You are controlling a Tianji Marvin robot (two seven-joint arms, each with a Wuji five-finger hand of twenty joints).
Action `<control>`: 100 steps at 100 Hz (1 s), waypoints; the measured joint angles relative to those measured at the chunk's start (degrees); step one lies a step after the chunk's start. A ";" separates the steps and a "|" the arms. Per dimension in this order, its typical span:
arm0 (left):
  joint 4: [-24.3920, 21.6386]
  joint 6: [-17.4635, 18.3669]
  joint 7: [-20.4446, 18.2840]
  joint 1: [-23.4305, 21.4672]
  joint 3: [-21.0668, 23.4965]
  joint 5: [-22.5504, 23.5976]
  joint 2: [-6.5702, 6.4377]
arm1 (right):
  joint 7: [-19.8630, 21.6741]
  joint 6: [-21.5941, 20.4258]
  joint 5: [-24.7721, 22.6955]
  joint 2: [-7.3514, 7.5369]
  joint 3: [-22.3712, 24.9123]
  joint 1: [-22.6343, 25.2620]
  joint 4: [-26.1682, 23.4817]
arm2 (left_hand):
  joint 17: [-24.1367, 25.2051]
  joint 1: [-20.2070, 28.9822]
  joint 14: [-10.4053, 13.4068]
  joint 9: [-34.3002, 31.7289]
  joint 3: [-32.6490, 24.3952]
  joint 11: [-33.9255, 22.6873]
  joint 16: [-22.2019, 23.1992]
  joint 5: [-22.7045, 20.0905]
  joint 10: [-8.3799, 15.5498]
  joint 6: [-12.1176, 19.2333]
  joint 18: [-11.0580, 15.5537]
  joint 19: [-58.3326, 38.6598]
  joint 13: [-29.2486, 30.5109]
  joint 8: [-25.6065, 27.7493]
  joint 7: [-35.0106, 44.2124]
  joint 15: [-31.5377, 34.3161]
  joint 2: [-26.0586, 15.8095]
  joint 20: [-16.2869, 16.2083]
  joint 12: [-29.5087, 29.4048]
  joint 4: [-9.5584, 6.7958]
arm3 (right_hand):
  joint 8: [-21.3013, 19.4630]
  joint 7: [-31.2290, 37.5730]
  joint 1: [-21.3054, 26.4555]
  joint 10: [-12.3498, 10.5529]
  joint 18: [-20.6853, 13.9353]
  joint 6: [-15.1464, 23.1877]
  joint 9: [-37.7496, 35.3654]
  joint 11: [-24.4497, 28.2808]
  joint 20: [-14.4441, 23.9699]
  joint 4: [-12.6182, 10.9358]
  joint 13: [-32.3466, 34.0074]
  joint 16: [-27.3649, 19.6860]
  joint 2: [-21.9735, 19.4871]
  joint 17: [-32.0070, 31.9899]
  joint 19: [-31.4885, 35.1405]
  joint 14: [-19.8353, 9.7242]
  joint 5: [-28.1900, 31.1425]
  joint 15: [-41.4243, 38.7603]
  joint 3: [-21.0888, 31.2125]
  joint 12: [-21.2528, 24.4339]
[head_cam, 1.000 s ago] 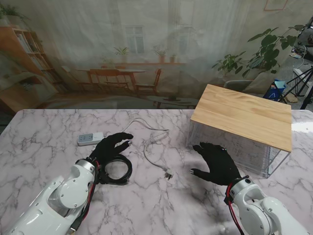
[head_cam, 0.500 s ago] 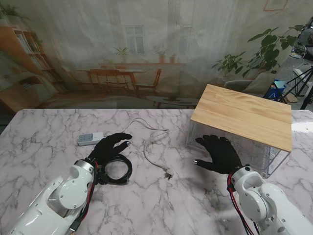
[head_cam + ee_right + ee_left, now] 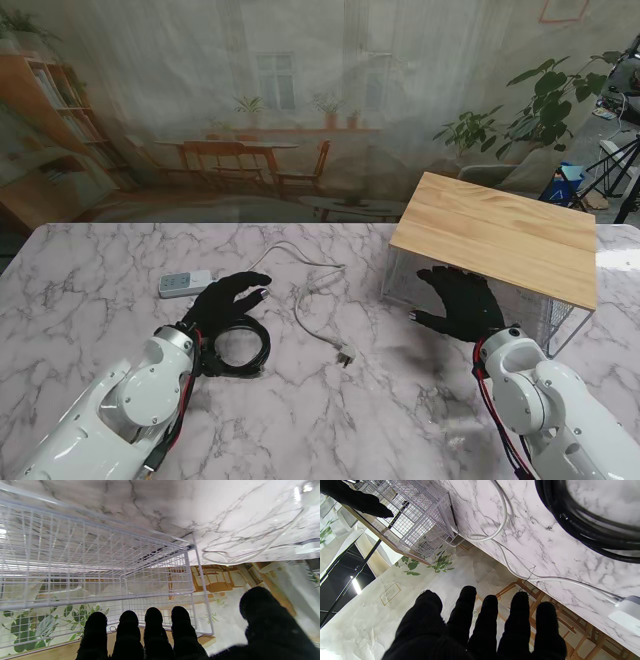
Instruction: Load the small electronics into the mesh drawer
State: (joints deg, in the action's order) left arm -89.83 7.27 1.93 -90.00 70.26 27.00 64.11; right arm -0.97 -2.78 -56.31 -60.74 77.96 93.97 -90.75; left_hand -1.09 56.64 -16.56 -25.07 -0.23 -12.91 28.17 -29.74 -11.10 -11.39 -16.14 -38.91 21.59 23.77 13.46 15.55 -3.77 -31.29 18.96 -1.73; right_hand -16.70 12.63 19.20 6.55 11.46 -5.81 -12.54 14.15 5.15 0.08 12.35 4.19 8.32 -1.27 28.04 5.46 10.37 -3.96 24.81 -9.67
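one mesh drawer [image 3: 470,300] under one wooden top [image 3: 500,235]. one white power strip [image 3: 184,284], one white cable [image 3: 310,295], one black cable coil [image 3: 240,350]. two gloved hands [image 3: 228,300] [image 3: 462,302].

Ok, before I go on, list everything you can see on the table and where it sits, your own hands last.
mesh drawer unit: one, white wire with a light wooden top, right side of the table, farther from me.
power strip: one, pale grey, left side, just beyond the left hand.
white cable: one, loose with a plug on the end nearer to me, middle of the table.
black cable coil: one, black, coiled, under and beside the left hand.
table: one, white marble pattern.
left hand: black glove, fingers spread over the coil, holding nothing.
right hand: black glove, fingers spread, at the drawer unit's front mesh.
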 measured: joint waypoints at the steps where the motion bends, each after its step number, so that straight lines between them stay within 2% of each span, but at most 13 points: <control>1: 0.00 0.00 0.00 0.00 0.00 0.00 0.00 | 0.00 0.11 0.04 0.00 -0.02 -0.08 0.11 | 0.00 0.00 0.00 0.00 0.00 0.00 0.00 0.00 0.00 0.00 0.00 0.00 0.00 0.00 0.00 0.00 0.00 0.00 0.00 0.00 | -0.06 0.00 0.00 0.01 0.10 0.00 0.00 0.18 0.07 0.00 0.03 0.06 0.00 0.01 0.00 0.01 0.01 0.00 0.00 -0.04; 13: -0.03 -0.02 0.02 -0.02 0.01 -0.01 0.00 | 0.05 1.36 0.22 0.01 -0.50 -1.17 1.66 | 0.00 0.00 0.00 0.00 0.00 0.00 0.00 0.00 0.00 0.00 0.00 0.00 0.00 0.00 0.00 0.00 0.00 -0.01 0.00 0.00 | -2.74 2.32 0.00 0.21 1.40 0.00 0.00 2.89 2.58 0.00 1.46 1.34 0.00 0.59 0.64 0.70 0.04 -0.16 0.00 -1.25; 22: -0.03 -0.05 0.01 -0.02 0.00 -0.02 0.00 | 0.23 2.45 0.46 0.03 -1.04 -2.08 2.75 | 0.00 0.00 0.00 0.00 0.00 0.00 0.00 0.00 0.00 0.00 0.00 0.00 0.00 0.00 0.00 0.00 0.00 -0.01 0.00 0.00 | -4.96 3.72 0.00 0.75 3.11 0.00 0.00 6.15 5.35 0.00 2.97 2.80 0.00 0.91 3.52 1.42 0.04 -0.19 0.03 -2.23; 38: -0.03 -0.05 -0.12 -0.01 -0.05 -0.02 -0.02 | -0.20 3.85 0.65 0.04 -2.25 -3.90 4.80 | 0.00 0.00 0.00 0.00 0.00 0.00 0.00 0.00 0.01 0.00 0.00 0.00 0.00 0.00 0.00 0.00 0.00 -0.01 0.00 0.00 | -8.60 5.01 -0.46 1.18 5.56 0.66 0.00 14.66 12.95 0.00 7.75 8.99 0.06 2.34 13.87 2.25 0.04 -0.35 0.24 -7.53; 53: 0.00 -0.12 -0.18 0.08 -0.23 -0.02 -0.05 | -0.44 4.62 0.56 0.03 -3.09 -5.40 6.18 | 0.00 0.00 0.00 0.00 0.00 0.00 0.00 0.00 0.01 0.00 0.00 0.00 0.00 0.00 0.00 0.00 0.00 -0.01 0.00 0.00 | -10.35 6.91 -0.49 1.23 5.61 0.89 0.00 19.08 18.69 0.00 9.97 14.30 1.31 3.81 22.14 2.31 2.08 -8.67 1.35 -12.54; 57: 0.02 -0.14 -0.20 0.10 -0.27 -0.02 -0.05 | -0.44 4.84 0.51 0.03 -3.35 -5.82 6.51 | 0.00 0.00 0.00 0.00 0.00 0.00 0.00 0.00 0.01 0.00 0.00 0.00 0.00 0.00 0.00 0.00 0.00 -0.01 0.00 0.00 | -11.05 7.85 -0.49 1.24 5.67 2.74 0.00 19.71 19.79 0.00 10.54 15.44 2.45 3.97 23.29 2.31 2.85 -8.91 1.91 -13.35; 59: 0.03 -0.16 -0.20 0.12 -0.28 -0.01 -0.05 | -0.43 4.96 0.50 0.03 -3.50 -6.05 6.69 | 0.00 0.00 0.00 0.00 0.00 0.00 0.00 0.00 0.01 0.00 0.00 0.00 0.00 0.00 0.00 0.00 0.00 -0.01 0.00 0.00 | -11.58 8.55 -0.49 1.24 5.99 4.01 0.00 19.84 19.99 0.00 10.57 16.23 3.14 3.97 23.74 2.31 2.88 -11.52 2.48 -13.68; 70: 0.06 -0.24 -0.26 0.18 -0.42 0.04 -0.06 | 0.46 5.76 0.46 0.13 -4.51 -7.31 7.52 | 0.00 0.00 0.00 0.00 0.00 0.00 0.00 0.00 0.01 0.00 0.00 0.00 0.00 0.00 0.00 0.00 0.00 -0.01 0.00 0.00 | -13.74 11.95 0.66 1.24 8.41 10.79 -0.03 19.90 21.21 0.01 10.60 16.95 8.53 4.39 25.25 2.31 2.97 -11.53 4.94 -14.61; 76: 0.09 -0.28 -0.30 0.21 -0.48 0.09 -0.07 | 1.25 5.96 0.42 0.24 -5.07 -7.95 7.89 | 0.00 0.00 0.00 0.00 0.00 0.00 0.00 0.00 0.01 0.00 0.00 0.00 0.00 0.00 0.00 0.00 0.00 -0.01 0.00 0.00 | -15.07 13.68 2.50 1.25 9.02 12.24 -0.10 20.07 21.95 0.01 11.75 17.16 11.12 4.97 26.27 2.31 2.97 -11.53 6.02 -14.94; 83: 0.13 -0.32 -0.34 0.28 -0.58 0.14 -0.08 | 1.52 5.95 0.52 0.31 -5.72 -8.73 8.57 | 0.00 0.00 0.00 0.00 0.00 0.00 0.00 0.00 0.01 0.00 0.00 0.00 0.00 0.00 0.00 0.00 0.00 -0.01 0.00 0.00 | -16.52 15.79 4.42 1.25 9.50 13.18 -0.23 21.17 22.98 0.01 12.58 17.84 11.68 5.94 27.19 2.30 2.96 -14.32 6.49 -15.76; 87: 0.14 -0.33 -0.35 0.31 -0.62 0.17 -0.08 | 1.52 5.94 0.64 0.32 -5.91 -8.98 8.81 | 0.00 0.00 0.00 0.00 0.00 0.00 0.00 0.00 0.01 0.00 0.00 0.00 0.00 0.00 0.00 0.00 0.00 -0.01 0.00 0.00 | -17.44 17.27 5.50 1.24 9.82 13.83 -0.23 21.50 24.00 0.01 12.73 18.41 12.93 6.62 28.01 2.30 2.77 -14.39 8.98 -16.25; 93: 0.18 -0.35 -0.37 0.36 -0.68 0.24 -0.09 | 1.50 5.84 1.01 0.33 -6.29 -9.48 9.31 | 0.00 0.00 0.00 0.00 0.00 0.00 0.00 0.00 0.01 0.00 0.00 0.00 0.00 0.00 0.00 0.00 0.00 -0.01 0.00 0.00 | -19.26 20.12 5.46 1.08 9.85 14.38 -0.31 22.35 25.70 0.01 12.80 19.38 15.07 7.77 29.37 2.30 2.56 -17.25 15.82 -16.93; 100: 0.24 -0.38 -0.40 0.43 -0.78 0.35 -0.10 | 1.50 5.66 1.29 0.34 -6.57 -9.90 9.70 | 0.00 0.00 0.00 0.00 0.00 0.00 0.00 0.00 0.01 0.00 0.00 0.00 0.00 0.00 0.00 0.00 0.00 -0.01 0.00 0.00 | -21.56 23.14 5.51 0.66 9.94 15.42 -0.91 22.62 27.28 0.50 13.43 20.01 15.75 9.09 30.77 2.30 2.56 -17.39 22.62 -17.45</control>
State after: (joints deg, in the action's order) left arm -89.59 6.90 1.53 -89.57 69.48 27.35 64.01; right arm 0.53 2.89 -55.02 -60.40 71.39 84.07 -81.04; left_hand -1.09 56.64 -16.56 -25.07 -0.23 -12.91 28.17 -29.74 -11.09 -11.39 -16.14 -38.91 21.59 23.77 13.46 15.55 -3.77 -31.29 18.96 -1.73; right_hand -38.27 35.77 24.70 7.21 21.40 9.61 -13.45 36.78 32.43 0.58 25.79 24.20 24.08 7.82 58.81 7.76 12.93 -21.35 47.44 -27.12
